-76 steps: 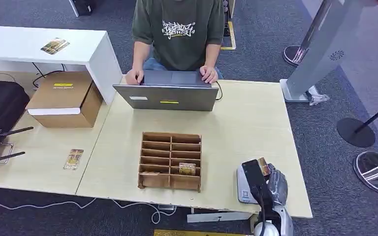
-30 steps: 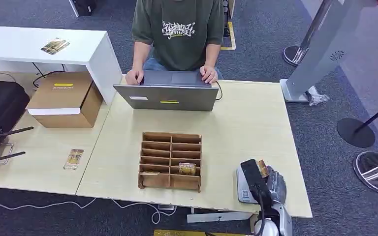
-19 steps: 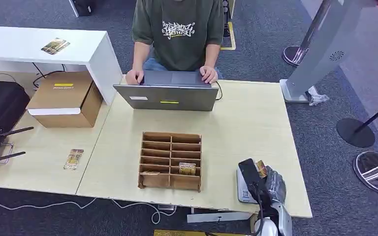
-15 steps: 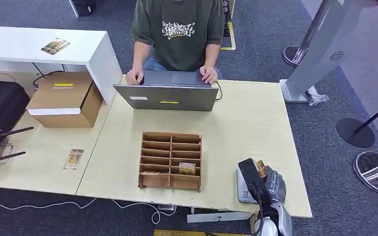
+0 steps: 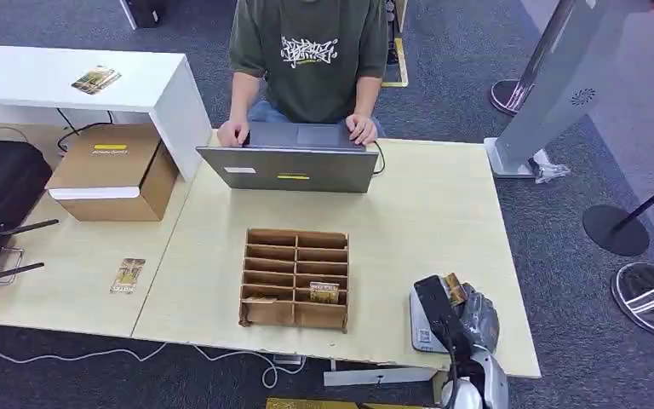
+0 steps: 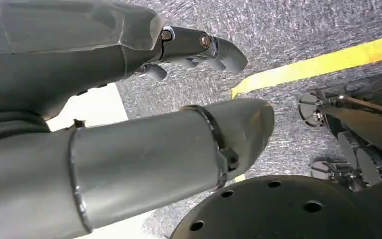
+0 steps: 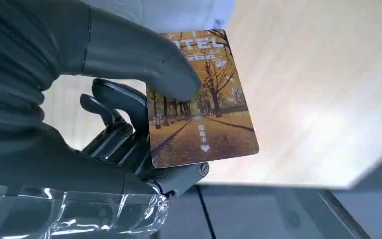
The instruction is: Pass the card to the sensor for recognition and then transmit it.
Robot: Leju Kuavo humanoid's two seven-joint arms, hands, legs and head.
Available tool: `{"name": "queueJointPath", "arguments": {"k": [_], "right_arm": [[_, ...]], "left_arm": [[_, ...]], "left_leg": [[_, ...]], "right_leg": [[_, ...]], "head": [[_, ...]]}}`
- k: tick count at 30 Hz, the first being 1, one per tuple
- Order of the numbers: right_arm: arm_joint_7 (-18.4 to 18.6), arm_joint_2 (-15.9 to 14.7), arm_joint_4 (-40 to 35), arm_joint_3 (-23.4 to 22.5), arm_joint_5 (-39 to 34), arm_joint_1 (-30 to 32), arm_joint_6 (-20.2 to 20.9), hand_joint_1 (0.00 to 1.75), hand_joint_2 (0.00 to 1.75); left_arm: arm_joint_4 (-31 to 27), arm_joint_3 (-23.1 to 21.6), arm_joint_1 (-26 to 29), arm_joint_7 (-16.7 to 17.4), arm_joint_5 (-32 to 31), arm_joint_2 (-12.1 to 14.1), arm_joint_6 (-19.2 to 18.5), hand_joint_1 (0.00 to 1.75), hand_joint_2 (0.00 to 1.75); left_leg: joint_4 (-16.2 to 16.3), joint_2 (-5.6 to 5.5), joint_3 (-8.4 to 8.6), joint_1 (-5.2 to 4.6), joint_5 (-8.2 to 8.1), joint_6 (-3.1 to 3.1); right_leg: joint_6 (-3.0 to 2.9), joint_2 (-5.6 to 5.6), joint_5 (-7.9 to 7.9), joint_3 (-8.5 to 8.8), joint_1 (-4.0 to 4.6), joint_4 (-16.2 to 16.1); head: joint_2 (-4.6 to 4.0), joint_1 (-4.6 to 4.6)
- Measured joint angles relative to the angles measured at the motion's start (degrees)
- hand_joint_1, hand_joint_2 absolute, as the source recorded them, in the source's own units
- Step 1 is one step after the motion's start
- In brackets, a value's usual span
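Holding: the card is pinched in the right hand, thumb on its printed face and fingers behind.
Position: card hangs over the white sensor at the table near-right corner.
Contact: whether card and sensor touch, I cannot tell.
Left hand: hangs low over carpet, fingers loosely apart, holding nothing.
Surroundings: wooden organizer mid-table; beyond it a laptop with a person typing.
Risk: only one edge looks gripped, so a tilt or bump on the sensor could let the card slip.
Risk: held too high or off-centre, reading may fail.
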Motion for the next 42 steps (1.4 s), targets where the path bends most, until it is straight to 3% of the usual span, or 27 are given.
{"name": "queueJointPath", "arguments": {"k": [6,11,18,22,32,42], "right_arm": [[-4.2,0.0,-7.6,3.1,0.5,1.6,-4.4,1.75,1.75],[-5.0,0.0,-13.4,6.4,1.0,1.5,-4.8,1.75,1.75],[-6.0,-0.6,-14.4,10.0,1.9,-2.0,-5.2,1.69,1.75],[-7.1,-1.2,-13.7,11.6,4.0,-4.5,-6.1,1.75,1.75],[-4.7,-3.0,-4.9,18.3,12.2,-17.5,-6.8,1.71,1.75],[3.5,-2.4,19.7,26.6,29.1,-42.0,-8.8,1.73,1.75]], "left_arm": [[-0.1,0.8,0.0,-1.0,-0.9,-0.2,0.0,0.00,0.00],[-0.1,0.9,-0.2,-1.3,-1.9,-0.2,0.0,0.00,0.00],[-0.1,0.9,-0.5,-1.7,-3.2,-0.1,0.0,0.00,0.00],[-0.1,0.9,-0.7,-1.8,-4.1,0.0,0.0,0.00,0.00],[-0.1,0.4,-2.0,-2.0,-7.7,0.5,-0.1,0.00,0.00],[0.2,-3.8,-5.8,1.8,-10.1,0.6,-2.1,0.00,0.00]], "left_leg": [[0.0,-0.01,-0.03,0.00,0.00,0.00],[0.0,0.01,-0.02,0.01,0.00,-0.01],[0.0,0.01,-0.01,0.01,0.01,0.00],[0.0,0.03,-0.04,0.00,0.01,0.00],[0.0,0.11,-0.05,0.01,0.08,0.03],[0.0,0.09,-0.08,0.02,0.34,0.00]], "right_leg": [[0.00,0.00,0.00,-0.04,0.00,0.0],[0.00,0.01,-0.01,-0.03,0.01,0.0],[-0.01,0.01,0.02,-0.02,0.00,0.0],[-0.03,0.04,0.04,-0.02,0.01,0.0],[-0.02,0.12,0.08,-0.06,0.01,0.1],[-0.05,0.09,0.30,-0.11,0.02,0.1]], "head": [[0.00,-0.02],[0.00,0.00],[0.00,0.00],[0.00,-0.02],[0.00,0.00],[0.00,0.00]]}}
